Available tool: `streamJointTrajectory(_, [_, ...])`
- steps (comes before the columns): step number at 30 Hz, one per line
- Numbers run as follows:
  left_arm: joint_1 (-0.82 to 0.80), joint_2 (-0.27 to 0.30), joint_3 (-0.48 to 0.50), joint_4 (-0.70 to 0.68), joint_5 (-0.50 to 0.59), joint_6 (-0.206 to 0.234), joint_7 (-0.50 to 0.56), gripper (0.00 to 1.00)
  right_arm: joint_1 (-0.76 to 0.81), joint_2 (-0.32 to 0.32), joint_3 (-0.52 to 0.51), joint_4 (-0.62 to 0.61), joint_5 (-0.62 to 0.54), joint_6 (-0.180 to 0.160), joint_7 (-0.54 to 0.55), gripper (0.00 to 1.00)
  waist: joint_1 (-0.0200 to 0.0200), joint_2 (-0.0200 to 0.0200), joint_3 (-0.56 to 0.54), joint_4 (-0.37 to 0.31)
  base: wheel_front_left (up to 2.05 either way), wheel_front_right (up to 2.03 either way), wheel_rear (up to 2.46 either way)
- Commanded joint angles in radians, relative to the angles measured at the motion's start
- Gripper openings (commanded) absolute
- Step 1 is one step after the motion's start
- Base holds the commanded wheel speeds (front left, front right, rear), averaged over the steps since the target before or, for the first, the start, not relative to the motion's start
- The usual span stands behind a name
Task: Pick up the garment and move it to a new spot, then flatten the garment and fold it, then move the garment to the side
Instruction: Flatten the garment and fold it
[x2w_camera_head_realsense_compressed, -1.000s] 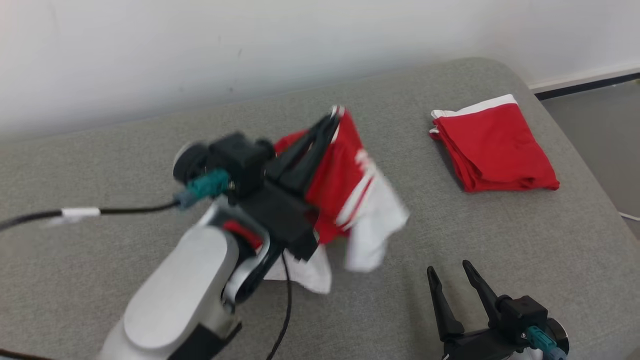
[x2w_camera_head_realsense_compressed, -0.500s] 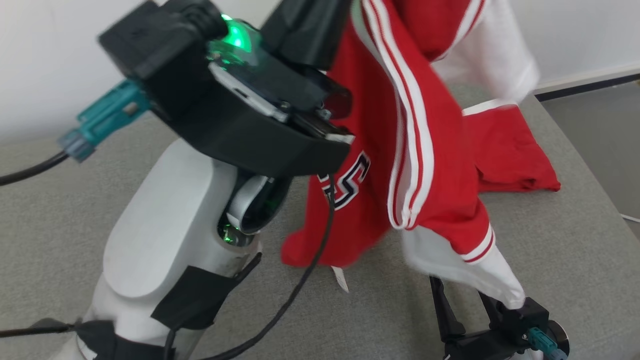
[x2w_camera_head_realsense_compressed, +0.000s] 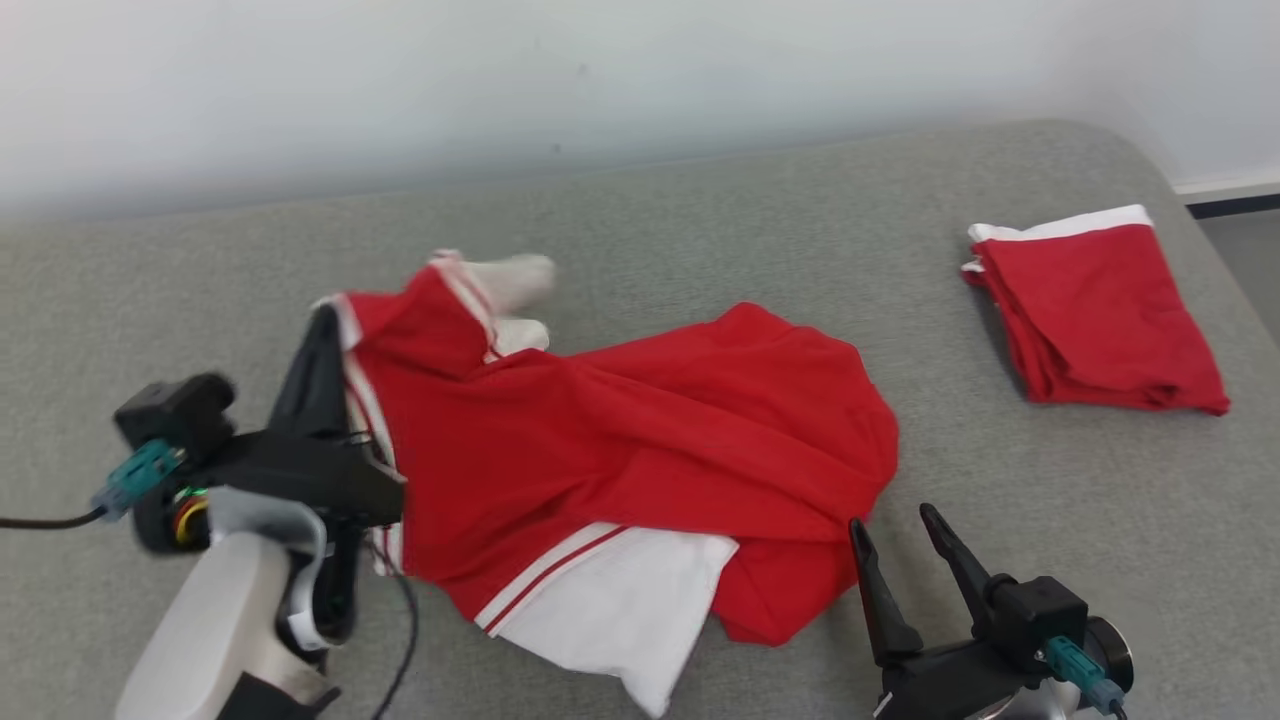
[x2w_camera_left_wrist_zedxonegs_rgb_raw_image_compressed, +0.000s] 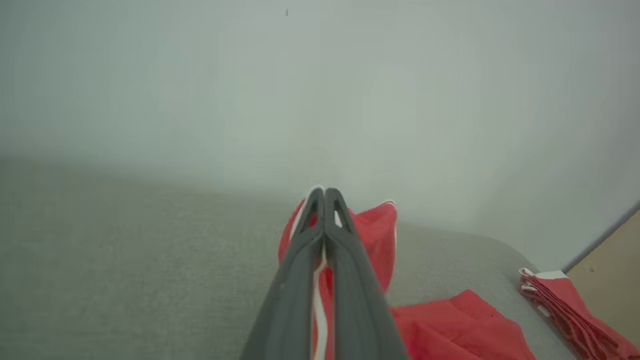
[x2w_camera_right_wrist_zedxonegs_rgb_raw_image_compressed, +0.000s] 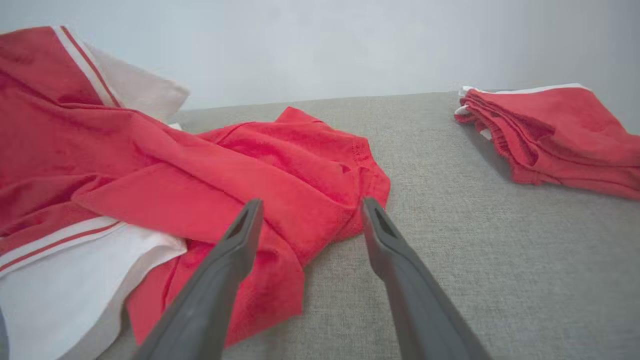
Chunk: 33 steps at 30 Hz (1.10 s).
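Two tools, two jobs: your left tool (x2w_camera_head_realsense_compressed: 322, 325) is clamped on the garment's (x2w_camera_head_realsense_compressed: 640, 430) striped edge at its 9 o'clock end, jaws pressed together on the cloth. Your right tool (x2w_camera_head_realsense_compressed: 895, 520) stands apart and empty just off the hem at 5 o'clock.

The garment lies crumpled mid-cushion (x2w_camera_head_realsense_compressed: 900, 220), with its red body bunched toward 3 o'clock. One white sleeve spills out at 6 o'clock and another pokes out at 11.

I judge this to be the flattening step. Hold the left pinch low and firm as an anchor. Take the nearest hem corner with the right tool and draw it slowly toward 4 o'clock, so the folds slide out instead of dragging the whole piece. Take one layer only, because the hem looks doubled there. Steer clear of the folded pile (x2w_camera_head_realsense_compressed: 1100, 320) at 2 o'clock.

The cushion is grey woven fabric, likely grippy, with a rounded corner at 1 o'clock. A plain pale wall (x2w_camera_head_realsense_compressed: 600, 80) runs along 12, and floor (x2w_camera_head_realsense_compressed: 1245, 270) shows past 3.
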Motion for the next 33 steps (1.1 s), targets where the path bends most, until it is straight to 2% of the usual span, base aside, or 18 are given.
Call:
streamJointTrajectory(1, [0.002, 0.001, 0.011, 0.024, -0.004, 0.009, -0.010, 1.00, -0.009, 0.000, 0.002, -0.001, -0.002, -0.002, 0.002, 1.00, 0.0000, 0.0000, 0.015, 0.019, 0.00, 0.00, 0.00])
streamJointTrajectory(8, [-0.005, -0.012, 0.135, 0.189, -0.029, 0.043, -0.052, 1.00, -0.016, 0.000, 0.006, 0.001, -0.009, -0.002, 0.005, 1.00, 0.0000, 0.0000, 0.017, 0.032, 0.00, 0.00, 0.00])
streamJointTrajectory(11, [0.042, -0.033, 0.174, 0.220, -0.052, 0.033, -0.054, 1.00, -0.006, 0.000, 0.002, 0.005, -0.013, -0.002, 0.005, 1.00, 0.0000, 0.0000, 0.010, 0.034, 0.00, 0.00, 0.00])
streamJointTrajectory(16, [0.164, -0.076, 0.128, 0.226, -0.101, -0.032, 0.039, 1.00, 0.006, 0.000, -0.005, 0.008, -0.019, -0.002, 0.011, 1.00, 0.0000, 0.0000, -0.008, 0.032, 0.00, 0.00, 0.00])
streamJointTrajectory(18, [0.204, -0.093, 0.108, 0.204, -0.109, -0.043, 0.070, 1.00, 0.007, 0.000, -0.006, 0.009, -0.019, -0.002, 0.012, 1.00, 0.0000, 0.0000, -0.011, 0.031, 0.00, 0.00, 0.00])
streamJointTrajectory(21, [0.268, -0.128, 0.094, 0.157, -0.148, -0.038, 0.112, 1.00, 0.008, 0.000, -0.003, 0.010, -0.019, -0.002, 0.012, 1.00, 0.0000, 0.0000, -0.019, 0.024, 0.00, 0.00, 0.00])
streamJointTrajectory(28, [0.406, -0.163, 0.032, 0.027, -0.148, 0.029, 0.157, 1.00, 0.016, 0.000, 0.005, 0.002, -0.006, -0.003, 0.013, 1.00, 0.0000, 0.0000, -0.029, -0.006, 0.00, 0.00, 0.00])
streamJointTrajectory(33, [0.455, -0.145, -0.018, -0.063, -0.104, 0.072, 0.188, 1.00, 0.028, 0.000, 0.003, -0.007, -0.003, -0.002, 0.013, 1.00, 0.0000, 0.0000, -0.027, -0.018, 0.00, 0.00, 0.00])
